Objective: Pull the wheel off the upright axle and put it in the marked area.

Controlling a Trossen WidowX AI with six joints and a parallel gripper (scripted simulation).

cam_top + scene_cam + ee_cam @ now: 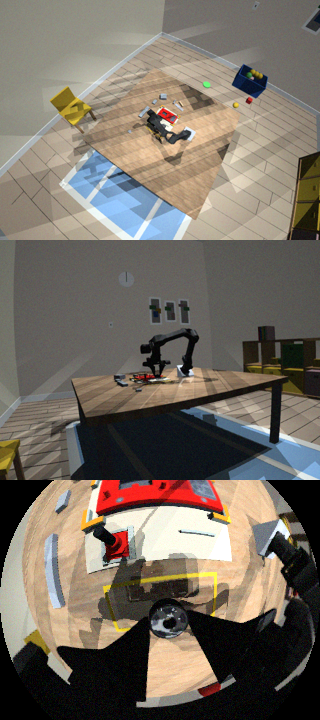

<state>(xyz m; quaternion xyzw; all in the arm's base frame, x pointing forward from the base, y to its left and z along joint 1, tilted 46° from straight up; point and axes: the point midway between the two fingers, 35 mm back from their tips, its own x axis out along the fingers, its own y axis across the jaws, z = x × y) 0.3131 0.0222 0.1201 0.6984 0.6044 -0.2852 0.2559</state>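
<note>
My gripper (157,375) (167,617) is shut on the wheel, a dark, shiny ring (161,616) with a hole in its middle. It holds the wheel off the axle, above the table near the marked area. The marked area is a yellow outline (215,592) on the table. The wheel and the fingers hide part of its near side. The upright axle (104,534) is a bare black peg on a red base beyond the outline, at the upper left in the wrist view. The wheel's exact height above the table is hard to tell.
A red panel (166,115) (160,500) with yellow corner brackets lies on the white board (165,542) beside the outline. Grey blocks (143,111) (163,96) (52,572) lie farther out, and a small grey piece (129,131) lies apart. The arm's pale base (190,133) stands to one side.
</note>
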